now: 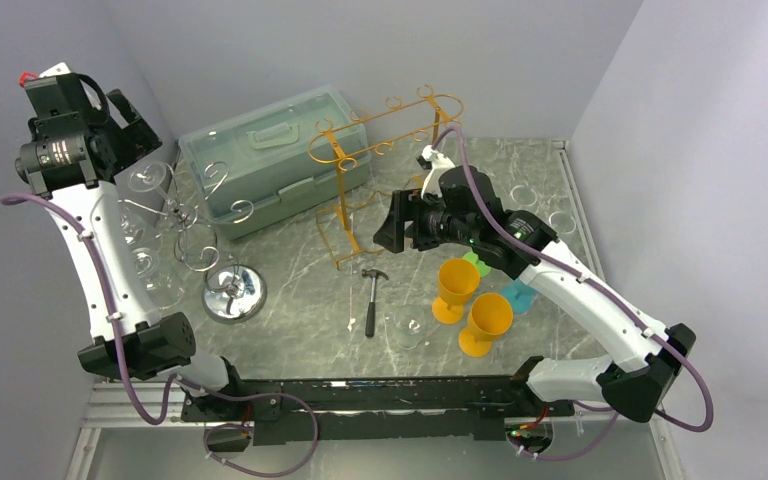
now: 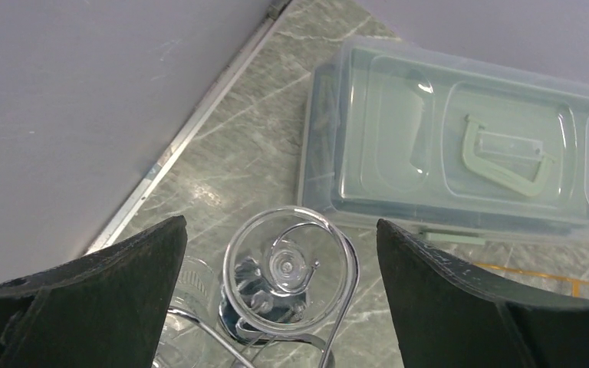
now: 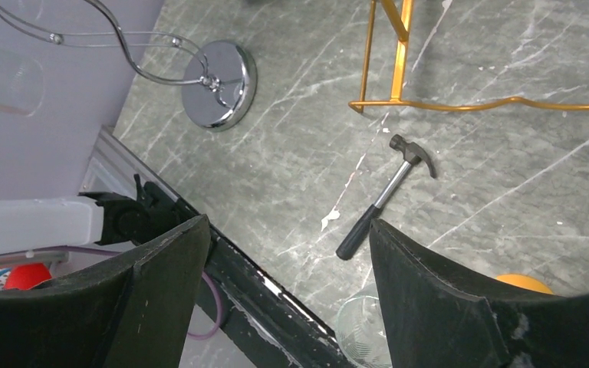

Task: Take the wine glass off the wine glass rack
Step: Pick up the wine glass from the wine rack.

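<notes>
Wine glass below gap of spread left tool, wall close beside; right tool spread too

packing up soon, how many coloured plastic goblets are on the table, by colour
orange plastic goblets: 2
green plastic goblet: 1, mostly hidden
blue plastic goblet: 1, partly hidden
total: 4

Clear smooth wine glass, glossy chrome rack, translucent plastic box, veined stone-look table.
</notes>
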`<state>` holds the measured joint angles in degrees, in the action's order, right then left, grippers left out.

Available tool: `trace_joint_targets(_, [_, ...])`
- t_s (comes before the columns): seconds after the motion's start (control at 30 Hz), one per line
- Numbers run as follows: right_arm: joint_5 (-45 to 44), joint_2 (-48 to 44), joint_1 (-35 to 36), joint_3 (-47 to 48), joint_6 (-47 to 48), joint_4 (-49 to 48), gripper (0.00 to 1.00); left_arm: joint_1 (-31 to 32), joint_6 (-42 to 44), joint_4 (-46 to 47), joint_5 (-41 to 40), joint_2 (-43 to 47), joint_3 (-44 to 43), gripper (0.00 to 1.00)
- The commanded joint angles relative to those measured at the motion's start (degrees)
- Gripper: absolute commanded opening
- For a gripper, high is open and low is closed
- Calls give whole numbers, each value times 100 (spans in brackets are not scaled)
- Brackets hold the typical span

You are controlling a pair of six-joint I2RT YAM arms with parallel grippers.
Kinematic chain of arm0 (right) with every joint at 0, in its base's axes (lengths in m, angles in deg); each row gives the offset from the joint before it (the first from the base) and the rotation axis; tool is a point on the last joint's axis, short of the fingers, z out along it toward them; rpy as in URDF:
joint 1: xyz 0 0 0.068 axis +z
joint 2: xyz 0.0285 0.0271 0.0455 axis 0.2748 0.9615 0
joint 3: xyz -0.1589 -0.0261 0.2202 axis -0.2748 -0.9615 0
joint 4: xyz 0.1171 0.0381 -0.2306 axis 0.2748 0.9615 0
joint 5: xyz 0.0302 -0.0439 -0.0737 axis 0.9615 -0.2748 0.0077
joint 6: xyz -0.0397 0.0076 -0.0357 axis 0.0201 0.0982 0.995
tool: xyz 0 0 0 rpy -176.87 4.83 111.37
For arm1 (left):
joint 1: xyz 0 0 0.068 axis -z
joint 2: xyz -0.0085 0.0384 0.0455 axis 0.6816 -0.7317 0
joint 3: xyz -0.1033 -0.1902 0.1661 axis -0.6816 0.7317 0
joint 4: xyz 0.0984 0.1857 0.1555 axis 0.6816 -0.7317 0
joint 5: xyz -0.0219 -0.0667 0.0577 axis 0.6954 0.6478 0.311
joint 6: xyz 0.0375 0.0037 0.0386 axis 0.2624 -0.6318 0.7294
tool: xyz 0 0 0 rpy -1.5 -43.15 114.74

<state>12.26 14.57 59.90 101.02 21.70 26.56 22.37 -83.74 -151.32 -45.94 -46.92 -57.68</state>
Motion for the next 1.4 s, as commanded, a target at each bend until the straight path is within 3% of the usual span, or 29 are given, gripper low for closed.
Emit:
trace_joint_targets(0.0, [134,-209,-27,-195,194,-311,79,-117,-42,239,724,29,270,98])
trace_joint_targets(0.23, [147,-244,-26,-305,316,-299,79,-127,-277,456,1035,48,750,90])
trace_joint_targets(0.6, [6,-201,-31,-218,487,-197,79,-123,-507,472,1068,54,825,79])
trace_joint_targets(1.03, [42,-157,-35,-249,525,-265,80,-125,-552,378,866,301,996,82])
trace_joint_targets(1.37, [-2,-183,-44,-235,551,-276,80,-127,-578,341,887,352,852,69])
